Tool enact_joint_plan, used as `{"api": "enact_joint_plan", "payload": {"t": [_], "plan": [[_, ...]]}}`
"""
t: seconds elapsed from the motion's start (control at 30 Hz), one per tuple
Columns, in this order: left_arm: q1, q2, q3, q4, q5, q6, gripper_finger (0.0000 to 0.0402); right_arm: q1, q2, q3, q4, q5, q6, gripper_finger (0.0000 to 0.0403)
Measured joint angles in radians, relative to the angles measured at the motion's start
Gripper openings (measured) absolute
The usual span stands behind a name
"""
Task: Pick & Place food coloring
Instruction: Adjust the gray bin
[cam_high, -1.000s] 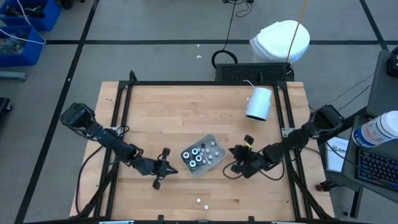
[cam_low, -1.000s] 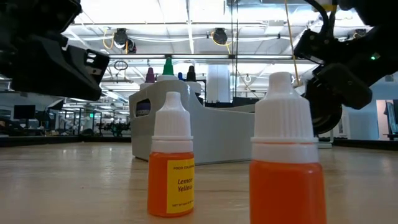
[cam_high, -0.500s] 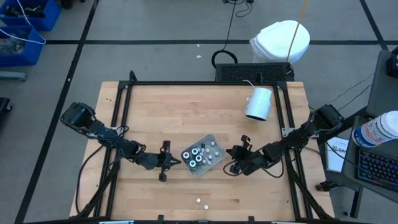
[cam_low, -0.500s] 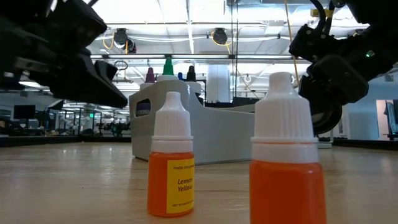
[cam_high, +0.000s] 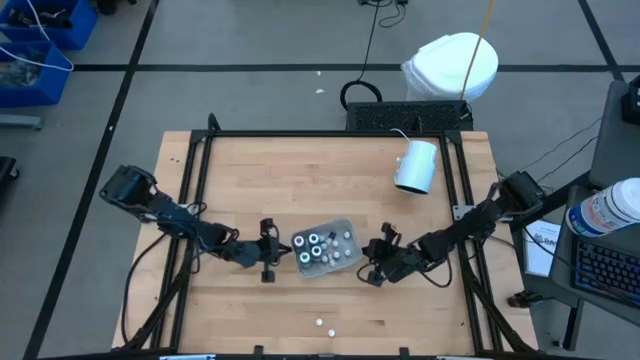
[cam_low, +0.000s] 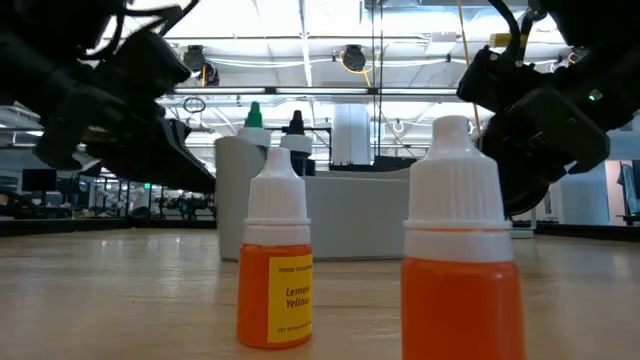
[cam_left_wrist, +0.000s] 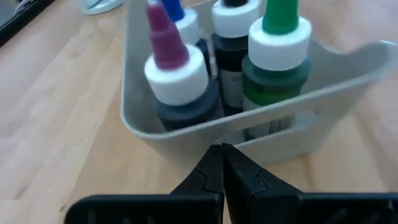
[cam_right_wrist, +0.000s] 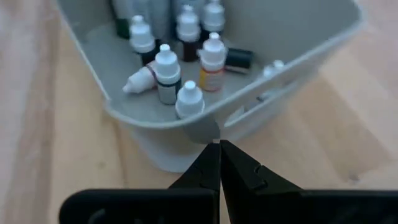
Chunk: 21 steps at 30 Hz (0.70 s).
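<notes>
A pale grey tray (cam_high: 349, 232) sits mid-table. Its left half holds the food coloring bottles (cam_high: 312, 250), dark with white collars; in the left wrist view the purple (cam_left_wrist: 166, 43) and green (cam_left_wrist: 280, 28) tips stand upright behind the tray wall. Smaller white-capped bottles (cam_right_wrist: 168, 74) fill the tray's right half. My left gripper (cam_high: 288, 256), shut, is at the tray's left side. My right gripper (cam_high: 364, 260), also shut, is at its right side. My left gripper meets the tray's outer left wall (cam_left_wrist: 211, 134) with its shut fingertips, coming slanted down from the table's left; the tray stands flat on the table. My right gripper has its shut fingertips at the tray's outer right wall just under the rim (cam_right_wrist: 208, 132), coming slanted down from the table's right.
Two small orange bottles with white caps (cam_low: 275, 265) (cam_low: 460, 270) stand upright on the table near its front edge (cam_high: 325, 327). A white cylinder (cam_high: 417, 166) lies on its side at the far right. Black frame rails (cam_high: 196, 190) run along the table's sides.
My left gripper has moved toward the table's far side and slightly right, swinging round to point at the tray, and has reached its left wall. My right gripper has moved left to the tray's right wall. The tray has turned about on the table, now squarer to the table edges.
</notes>
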Motion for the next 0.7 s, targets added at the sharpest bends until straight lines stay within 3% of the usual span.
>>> {"api": "enact_joint_plan", "payload": {"t": [0.2,0.7], "plan": [[0.026,0.024,0.0,-0.002,-0.012,-0.022,0.0007,-0.011,0.063,0.0,0.09,-0.045,-0.012,0.0],[0.039,0.024,0.0,0.003,-0.05,-0.037,0.0009,-0.003,0.066,0.001,0.096,-0.107,0.029,0.0]]}}
